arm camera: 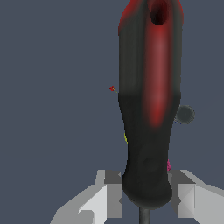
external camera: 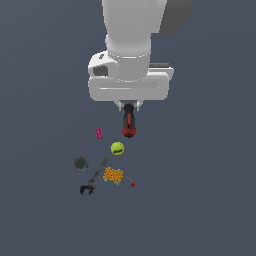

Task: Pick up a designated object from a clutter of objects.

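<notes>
The gripper (external camera: 129,106) pinches the screwdriver (external camera: 129,123) aloft above the yellow-green ball (external camera: 117,148), and the wrist view shows the fingers (arm camera: 107,199) flanking the handle's base, with the thin shaft apparently just below.

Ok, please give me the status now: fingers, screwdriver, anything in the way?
Gripper shut on screwdriver, fingers clamping its handle. Screwdriver lifted, hanging above the other items. Ball and pink block below, apart from it; nothing in the way.
</notes>
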You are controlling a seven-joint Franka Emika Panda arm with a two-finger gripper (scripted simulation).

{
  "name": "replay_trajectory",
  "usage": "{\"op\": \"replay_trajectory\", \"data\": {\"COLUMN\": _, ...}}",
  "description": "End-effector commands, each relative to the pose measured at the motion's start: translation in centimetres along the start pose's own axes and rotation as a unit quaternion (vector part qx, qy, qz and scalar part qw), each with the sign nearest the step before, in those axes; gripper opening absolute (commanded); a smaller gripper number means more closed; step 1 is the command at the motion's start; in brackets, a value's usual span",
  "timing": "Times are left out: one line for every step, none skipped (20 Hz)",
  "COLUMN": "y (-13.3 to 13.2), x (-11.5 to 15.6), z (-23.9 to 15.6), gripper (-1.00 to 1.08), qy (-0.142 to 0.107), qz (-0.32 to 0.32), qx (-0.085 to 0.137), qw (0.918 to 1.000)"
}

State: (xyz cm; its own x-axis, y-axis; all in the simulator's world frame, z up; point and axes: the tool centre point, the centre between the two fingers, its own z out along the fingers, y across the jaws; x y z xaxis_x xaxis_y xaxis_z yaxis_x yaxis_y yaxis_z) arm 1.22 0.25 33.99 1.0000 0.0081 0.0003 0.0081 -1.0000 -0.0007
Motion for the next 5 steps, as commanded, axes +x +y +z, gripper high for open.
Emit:
{"op": "replay_trajectory", "data": {"y": 0.22, "x": 0.03, "z": -0.74, "gripper": -1.00, "qy": 0.000, "qz": 0.000, "qx": 0.000, "qw": 1.0000}}
{"op": "replay_trajectory", "data": {"y": 0.27, "x": 0.06, "z": -0.90, "gripper": -1.00, "qy": 0.000, "qz": 0.000, "qx": 0.000, "qw": 1.0000}}
{"op": "replay_trajectory", "data": {"y": 0.30, "x": 0.08, "z": -1.00, "gripper": -1.00, "qy": 0.000, "qz": 0.000, "qx": 0.000, "qw": 1.0000}}
{"op": "replay_trajectory", "data": {"y": 0.32, "x": 0.11, "z": -1.06, "gripper": -1.00, "qy": 0.000, "qz": 0.000, "qx": 0.000, "qw": 1.0000}}
{"op": "replay_trajectory", "data": {"y": 0.33, "x": 0.12, "z": -1.07, "gripper": -1.00, "qy": 0.000, "qz": 0.000, "qx": 0.000, "qw": 1.0000}}
